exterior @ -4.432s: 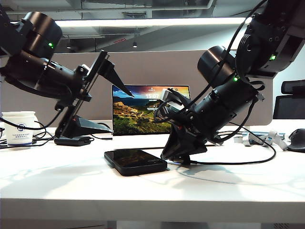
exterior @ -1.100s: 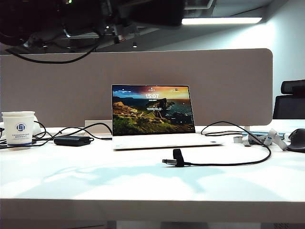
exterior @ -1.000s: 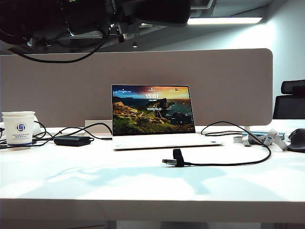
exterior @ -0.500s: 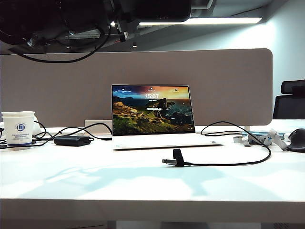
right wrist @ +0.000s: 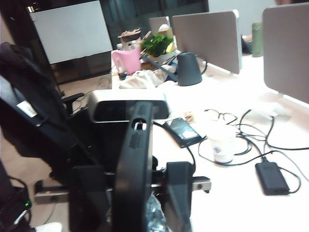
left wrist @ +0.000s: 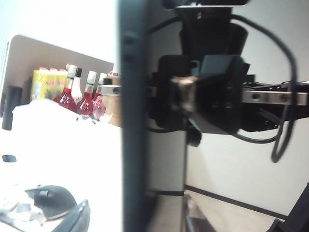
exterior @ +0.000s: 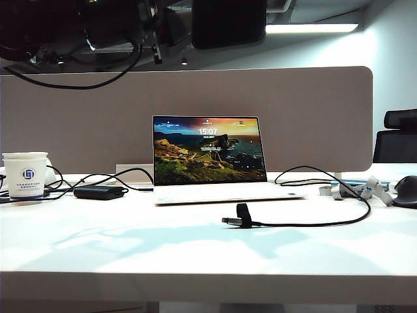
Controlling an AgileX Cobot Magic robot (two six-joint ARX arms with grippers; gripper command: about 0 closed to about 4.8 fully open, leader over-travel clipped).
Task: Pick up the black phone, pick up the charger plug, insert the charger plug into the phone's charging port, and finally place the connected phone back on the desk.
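High above the desk [exterior: 195, 261], the black phone [exterior: 228, 23] is held by the right gripper; the left gripper beside it is partly open. The charger plug [exterior: 227, 222] is left lying; 1 of 4 steps is done.

Laptop [exterior: 208, 156] mid-desk [exterior: 130, 254], before divider [exterior: 313, 111]; cup [exterior: 26, 175], power brick [exterior: 99, 192] left; cable plug [exterior: 234, 222] front-right.

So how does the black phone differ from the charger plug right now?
The black phone is held aloft in the right gripper; the charger plug lies loose on the desk. The phone is a broad slab; the plug a small tip on a cable. The left gripper sits beside the phone, partly open. Both are dark.
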